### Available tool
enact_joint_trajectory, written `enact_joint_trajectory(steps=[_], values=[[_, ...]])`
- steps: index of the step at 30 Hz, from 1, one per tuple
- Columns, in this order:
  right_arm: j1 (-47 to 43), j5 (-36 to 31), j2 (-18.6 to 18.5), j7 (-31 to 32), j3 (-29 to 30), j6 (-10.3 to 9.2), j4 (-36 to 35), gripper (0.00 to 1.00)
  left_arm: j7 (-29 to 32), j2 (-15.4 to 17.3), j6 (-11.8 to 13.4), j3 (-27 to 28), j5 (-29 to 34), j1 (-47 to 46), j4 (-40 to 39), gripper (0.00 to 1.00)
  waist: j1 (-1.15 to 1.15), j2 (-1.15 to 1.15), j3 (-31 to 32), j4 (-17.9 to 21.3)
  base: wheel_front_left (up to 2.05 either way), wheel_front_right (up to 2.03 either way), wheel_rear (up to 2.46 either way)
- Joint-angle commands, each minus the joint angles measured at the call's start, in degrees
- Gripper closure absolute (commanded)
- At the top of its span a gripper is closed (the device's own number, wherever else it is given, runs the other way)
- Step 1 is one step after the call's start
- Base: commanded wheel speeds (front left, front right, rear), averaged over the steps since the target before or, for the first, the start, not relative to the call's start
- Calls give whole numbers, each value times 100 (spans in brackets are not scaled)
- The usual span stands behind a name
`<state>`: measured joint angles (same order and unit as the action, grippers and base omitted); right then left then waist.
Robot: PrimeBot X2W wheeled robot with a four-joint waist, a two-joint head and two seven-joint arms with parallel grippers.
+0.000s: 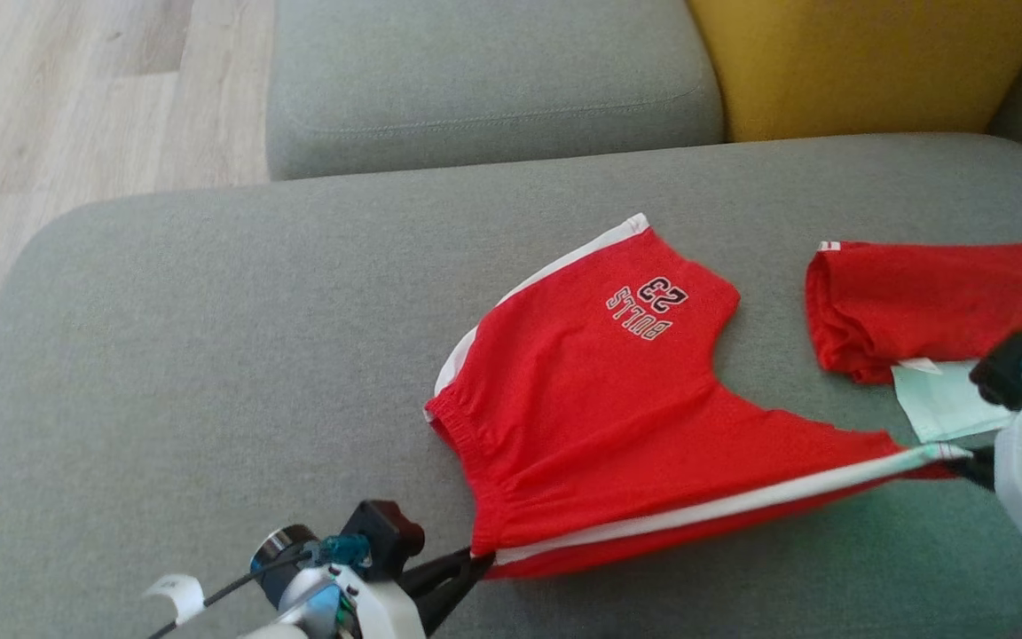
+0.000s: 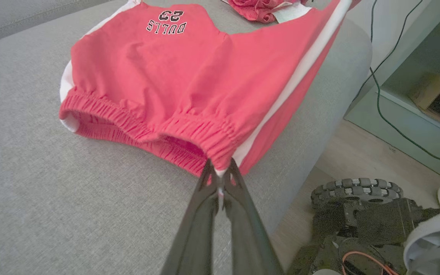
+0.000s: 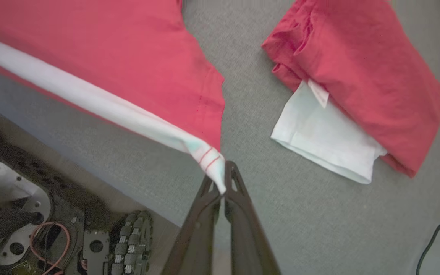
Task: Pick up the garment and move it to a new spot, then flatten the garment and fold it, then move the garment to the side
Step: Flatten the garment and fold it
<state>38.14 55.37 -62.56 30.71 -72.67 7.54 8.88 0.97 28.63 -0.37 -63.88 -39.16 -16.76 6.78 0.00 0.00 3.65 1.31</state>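
On the grey sofa cushion we find the red shorts spread print side up, near edge stretched taut. Our left gripper is clamped tight on the waistband corner, and our right gripper likewise on the leg hem's striped corner. That edge seems slightly lifted. Just right lies a folded red garment over a white cloth.
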Motion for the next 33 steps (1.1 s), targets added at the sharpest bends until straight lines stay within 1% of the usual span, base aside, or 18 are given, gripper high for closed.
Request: enact_joint_trajectory(steps=[1,6,9,13,18,19,27,33], values=[[117,-70,-212,-75,208,-5,1,100,-44,204,72,317,-47,-336,-178,100,0,0,-57,-63,0,0,0],[424,-295,-51,-176,383,-5,159,100,-79,172,130,484,-96,-537,-282,100,0,0,-234,-269,0,0,0],[667,-426,66,-227,470,-5,303,100,-113,88,109,560,-128,-688,-291,100,0,0,-414,-428,0,0,0],[1069,-626,188,-247,535,-5,503,100,-104,-79,-12,620,-150,-1005,-275,100,0,0,-768,-701,0,0,0],[1646,-937,355,-200,488,-5,798,100,-111,-398,-166,692,-144,-1502,-1,100,0,0,-1189,-1037,0,0,0],[1646,-937,355,-200,488,-5,798,100,-111,-398,-166,692,-144,-1502,-1,100,0,0,-1189,-1037,0,0,0],[2536,-1411,554,-187,153,-5,1262,100,-178,-914,-327,836,-166,-2275,815,100,0,0,-1779,-1453,0,0,0],[2941,-1717,686,-131,-32,-5,1472,100,-281,-1257,-470,779,-141,-2680,1432,100,0,0,-2121,-1611,0,0,0]])
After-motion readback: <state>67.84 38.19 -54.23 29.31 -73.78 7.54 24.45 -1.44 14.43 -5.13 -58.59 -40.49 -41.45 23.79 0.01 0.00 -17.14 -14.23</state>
